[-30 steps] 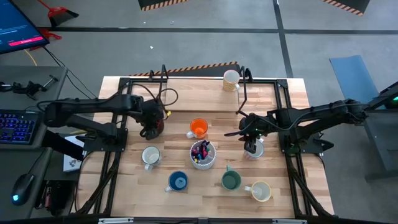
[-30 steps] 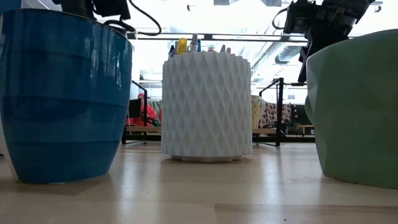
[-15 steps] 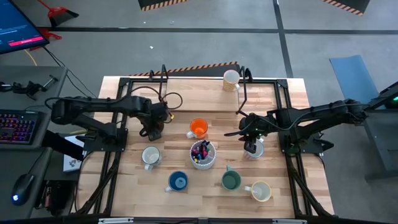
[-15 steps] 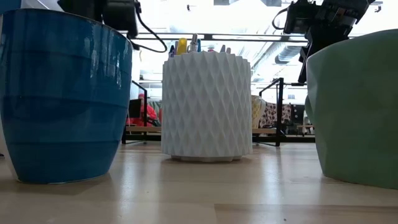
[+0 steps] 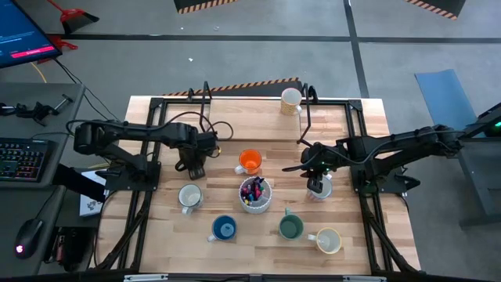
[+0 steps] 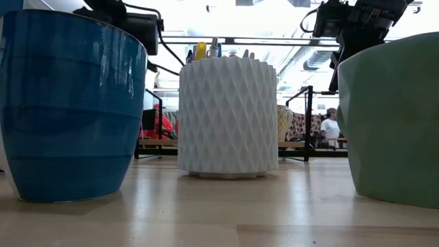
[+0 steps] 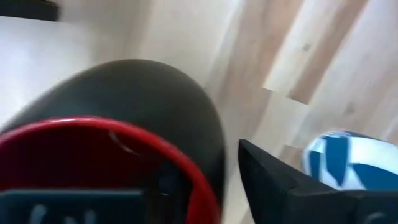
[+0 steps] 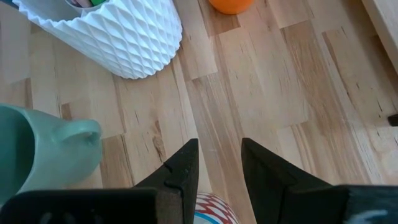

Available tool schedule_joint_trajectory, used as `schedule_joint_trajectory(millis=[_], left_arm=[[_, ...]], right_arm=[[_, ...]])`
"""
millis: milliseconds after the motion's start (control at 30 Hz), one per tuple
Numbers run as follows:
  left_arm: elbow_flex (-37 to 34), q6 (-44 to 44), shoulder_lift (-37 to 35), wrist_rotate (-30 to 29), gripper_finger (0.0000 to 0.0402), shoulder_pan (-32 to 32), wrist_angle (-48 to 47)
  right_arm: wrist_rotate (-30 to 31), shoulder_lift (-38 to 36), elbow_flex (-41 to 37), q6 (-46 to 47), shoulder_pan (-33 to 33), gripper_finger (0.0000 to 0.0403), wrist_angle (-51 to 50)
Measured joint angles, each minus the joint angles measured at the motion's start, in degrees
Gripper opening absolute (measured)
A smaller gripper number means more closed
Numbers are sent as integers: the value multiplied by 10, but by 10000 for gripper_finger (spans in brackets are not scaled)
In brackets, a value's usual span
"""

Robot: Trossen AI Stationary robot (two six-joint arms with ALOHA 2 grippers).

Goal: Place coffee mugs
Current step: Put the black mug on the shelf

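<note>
- Over the table, in the high view, a white cup [image 5: 255,195] near the middle holds colourful pens [image 5: 254,189].
- Around that cup stand open-mouthed coffee mugs: orange mug [image 5: 250,161] close by at 12 o'clock, white mug [image 5: 189,196] at 9, blue mug [image 5: 225,228] at 7, green mug [image 5: 291,227] at 5, and a cream mug [image 5: 329,240] farther out at 4.
- A second cream mug [image 5: 290,100] sits well apart at 1 o'clock, by the table's [image 5: 368,125] far edge.
- Left gripper [image 5: 193,166] is at 10 o'clock from the cup, on a dark red mug [image 5: 191,168]; right gripper [image 5: 317,186] is at 3 o'clock, right above another white mug [image 5: 321,190].
- Low view: blue mug at 9 o'clock of the white cup and green mug [image 6: 391,123] at 3, both near the camera. Pen tips poke over the cup's rim. A person [image 6: 332,127] stands far off in the room.
- Left wrist view: the dark red mug's wall and red rim lie a small gap away from one dark finger [image 7: 267,174] outside it, so the gripper seems to be still closing on the mug wall. A blurred blue and white round thing [image 7: 339,162] lies beyond.
- Right wrist view: the fingers [image 8: 186,168] stand narrowly apart, with bare wood between the tips and a red, white and blue patterned surface [image 8: 214,210] at their base. Beyond are the white cup, the green mug and the orange mug.
</note>
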Motion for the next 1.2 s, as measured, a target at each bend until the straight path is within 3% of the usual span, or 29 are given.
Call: schedule_joint_trajectory(millis=[167,367,533,800,1000,1200], left_arm=[[0,6,0,27,13,0,1],[0,-2,0,-13,7,0,-1],[24,-10,-18,-17,6,0,-55],[142,-40,-78,-51,5,-14,-166],[250,-60,-91,-41,5,-25,-150],[358,34,-32,-41,5,-18,-75]], right_arm=[[0,0,0,0,0,101,0],[0,0,0,0,0,101,0],[0,0,0,0,0,101,0],[6,0,0,0,0,101,0],[17,0,0,0,0,101,0],[19,0,0,2,0,101,11]])
